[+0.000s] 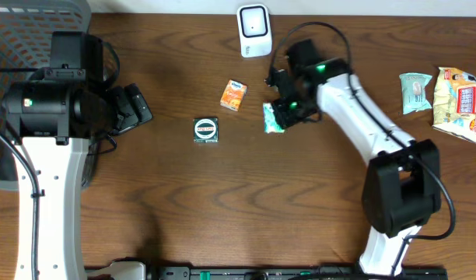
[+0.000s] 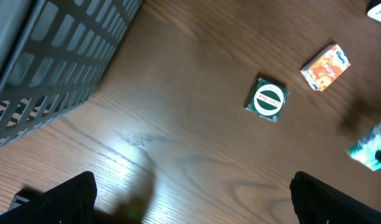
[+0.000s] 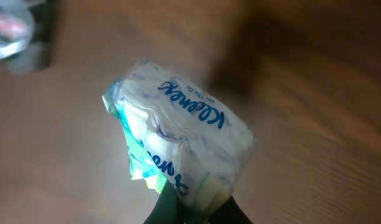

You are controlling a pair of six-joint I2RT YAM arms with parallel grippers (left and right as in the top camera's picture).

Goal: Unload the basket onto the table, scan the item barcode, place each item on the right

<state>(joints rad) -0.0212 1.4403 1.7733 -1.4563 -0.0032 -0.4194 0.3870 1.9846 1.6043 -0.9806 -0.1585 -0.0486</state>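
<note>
Right wrist | right hand [image 3: 193,210] clamps tissue pack [image 3: 178,134], axis diagonal | left hand [image 2: 193,200] apart

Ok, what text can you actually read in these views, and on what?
"Kleenex": blue script on the white and teal plastic tissue pack.
Black square packet: its round print is blurred.
Small orange carton: print blurred.
White and red snack bag, pale green pouch: too small.

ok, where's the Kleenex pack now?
Kleenex pack is upper-middle in the overhead view, pinched in the right gripper, below the white scanner, right of the orange packet.
</note>
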